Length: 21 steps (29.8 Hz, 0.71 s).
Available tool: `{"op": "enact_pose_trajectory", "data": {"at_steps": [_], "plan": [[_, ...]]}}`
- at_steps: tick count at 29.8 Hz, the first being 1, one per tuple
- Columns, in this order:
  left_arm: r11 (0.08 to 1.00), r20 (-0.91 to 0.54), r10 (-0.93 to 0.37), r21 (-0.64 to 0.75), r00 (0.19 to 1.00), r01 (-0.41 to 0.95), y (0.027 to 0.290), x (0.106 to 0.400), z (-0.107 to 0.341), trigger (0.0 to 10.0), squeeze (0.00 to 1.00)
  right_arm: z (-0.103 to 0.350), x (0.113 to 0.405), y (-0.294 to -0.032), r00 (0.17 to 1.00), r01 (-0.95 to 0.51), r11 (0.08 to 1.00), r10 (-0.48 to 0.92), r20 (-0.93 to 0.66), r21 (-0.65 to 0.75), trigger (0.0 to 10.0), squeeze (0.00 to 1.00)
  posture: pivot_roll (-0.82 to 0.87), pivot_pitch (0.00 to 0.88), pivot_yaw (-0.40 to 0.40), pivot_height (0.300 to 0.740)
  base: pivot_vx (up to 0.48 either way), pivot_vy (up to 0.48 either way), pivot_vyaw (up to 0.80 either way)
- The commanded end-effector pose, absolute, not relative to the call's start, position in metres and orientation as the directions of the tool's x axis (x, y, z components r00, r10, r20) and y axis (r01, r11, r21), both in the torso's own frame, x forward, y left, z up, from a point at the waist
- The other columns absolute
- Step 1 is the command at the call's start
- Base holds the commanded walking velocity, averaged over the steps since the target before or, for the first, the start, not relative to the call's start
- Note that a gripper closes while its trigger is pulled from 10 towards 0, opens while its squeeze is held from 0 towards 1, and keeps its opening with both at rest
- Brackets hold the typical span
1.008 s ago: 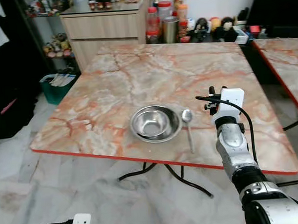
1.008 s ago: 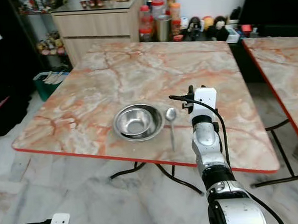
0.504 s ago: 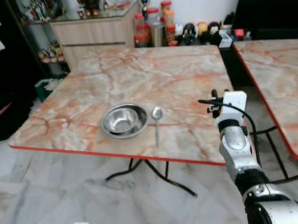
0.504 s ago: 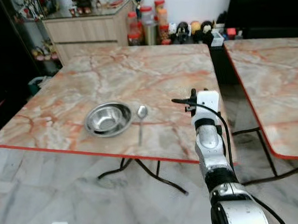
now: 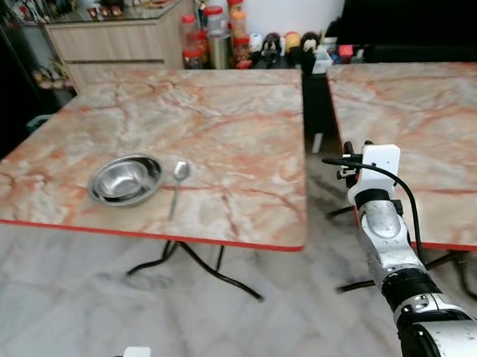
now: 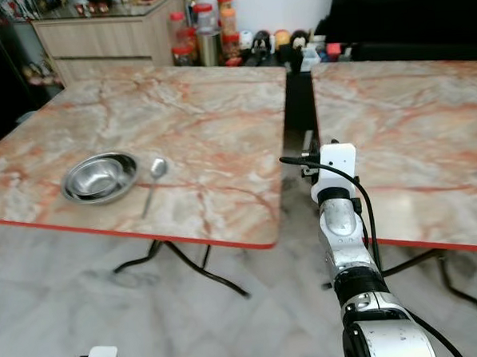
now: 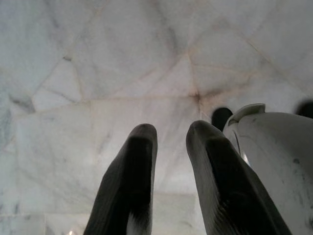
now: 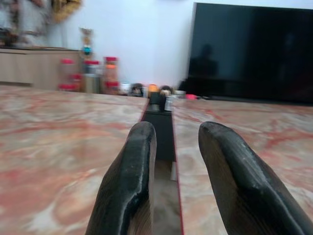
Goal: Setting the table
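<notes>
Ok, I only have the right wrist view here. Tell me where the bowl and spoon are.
Observer: The bowl sits near the front edge of the left table, with the spoon lying just to its right.
Operator: Now give me the right gripper's position.
Observer: The right gripper is raised over the gap between the two tables, fingers apart and empty.
Operator: Report the left gripper.
Observer: The left gripper hangs low, pointing at the floor, empty.

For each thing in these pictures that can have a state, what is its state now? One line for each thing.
bowl: upright on the left table, nothing visible inside
spoon: flat on the table, beside the bowl
right gripper: open, holding nothing, raised between the two tables
left gripper: open, holding nothing, pointing at the floor
</notes>
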<state>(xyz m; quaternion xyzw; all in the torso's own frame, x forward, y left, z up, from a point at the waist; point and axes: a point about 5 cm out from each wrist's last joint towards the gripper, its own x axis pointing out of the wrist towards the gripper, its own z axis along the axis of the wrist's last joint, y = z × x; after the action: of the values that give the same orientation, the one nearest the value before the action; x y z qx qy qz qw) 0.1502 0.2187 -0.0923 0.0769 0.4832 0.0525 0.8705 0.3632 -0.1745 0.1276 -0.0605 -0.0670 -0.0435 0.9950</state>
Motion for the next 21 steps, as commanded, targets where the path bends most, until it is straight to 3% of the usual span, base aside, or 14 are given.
{"op": "enact_pose_trajectory", "data": {"at_steps": [1,17,21], "plan": [[0.981,-0.830,0.163,0.196,0.533,0.005,0.2192,0.1522,-0.0915,10.0,0.00,0.1336,0.3650,-0.1805,0.984,0.111,0.987,-0.092,0.154,-0.119,10.0,0.00,0.05,0.000,0.026,0.740,0.000,-0.450,0.00],[0.980,-0.821,0.166,0.197,0.546,-0.002,0.2202,0.1579,-0.0889,10.0,0.00,0.1325,0.3657,-0.1803,0.986,0.111,0.986,-0.094,0.138,-0.121,10.0,0.00,0.05,0.000,0.030,0.740,0.000,-0.426,0.00],[0.982,-0.819,0.167,0.188,0.548,-0.018,0.2208,0.1587,-0.0884,10.0,0.00,0.1320,0.3661,-0.1794,0.987,0.112,0.987,-0.096,0.132,-0.118,10.0,0.00,0.05,0.000,0.030,0.740,0.000,-0.063,0.00]]}}
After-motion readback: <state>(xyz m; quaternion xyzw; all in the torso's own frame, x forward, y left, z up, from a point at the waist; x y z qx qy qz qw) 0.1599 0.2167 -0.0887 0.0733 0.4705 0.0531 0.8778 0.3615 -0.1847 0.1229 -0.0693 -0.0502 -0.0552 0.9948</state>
